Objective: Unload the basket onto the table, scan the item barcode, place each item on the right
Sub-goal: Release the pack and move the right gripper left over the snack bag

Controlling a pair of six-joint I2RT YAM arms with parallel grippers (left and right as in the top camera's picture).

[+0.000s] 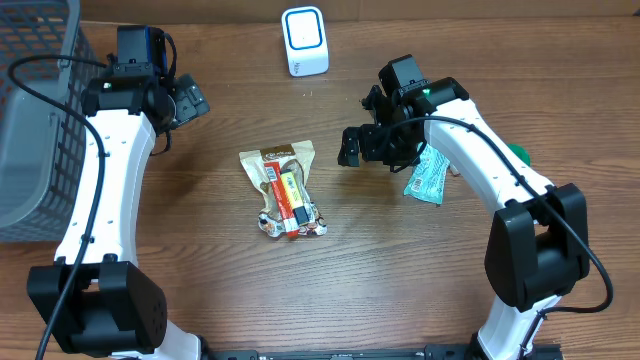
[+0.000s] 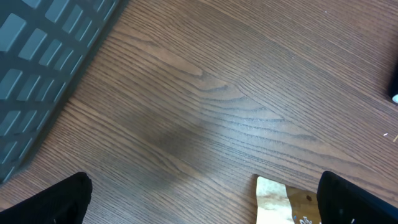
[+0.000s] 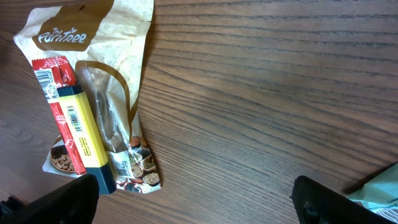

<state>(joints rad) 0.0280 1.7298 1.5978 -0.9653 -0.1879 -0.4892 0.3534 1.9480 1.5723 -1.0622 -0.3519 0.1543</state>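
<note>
A beige and brown snack pouch (image 1: pixel 283 170) lies flat mid-table, and a red packet and a yellow and dark blue box, each with a barcode label, rest on top of it. The white barcode scanner (image 1: pixel 304 41) stands at the back edge. My right gripper (image 1: pixel 362 145) hovers open just right of the pouch. In the right wrist view the pouch (image 3: pixel 118 50), packet and box (image 3: pixel 78 130) sit upper left of the gripper (image 3: pixel 196 202). My left gripper (image 1: pixel 190 100) is open, up and left of the pouch. Only the pouch's corner (image 2: pixel 280 202) shows in the left wrist view, inside the right fingertip (image 2: pixel 354 202).
A grey wire basket (image 1: pixel 30 120) fills the left edge and shows as a grid (image 2: pixel 37 56) in the left wrist view. A teal packet (image 1: pixel 425 180) lies under my right arm, with a green object (image 1: pixel 518 152) behind it.
</note>
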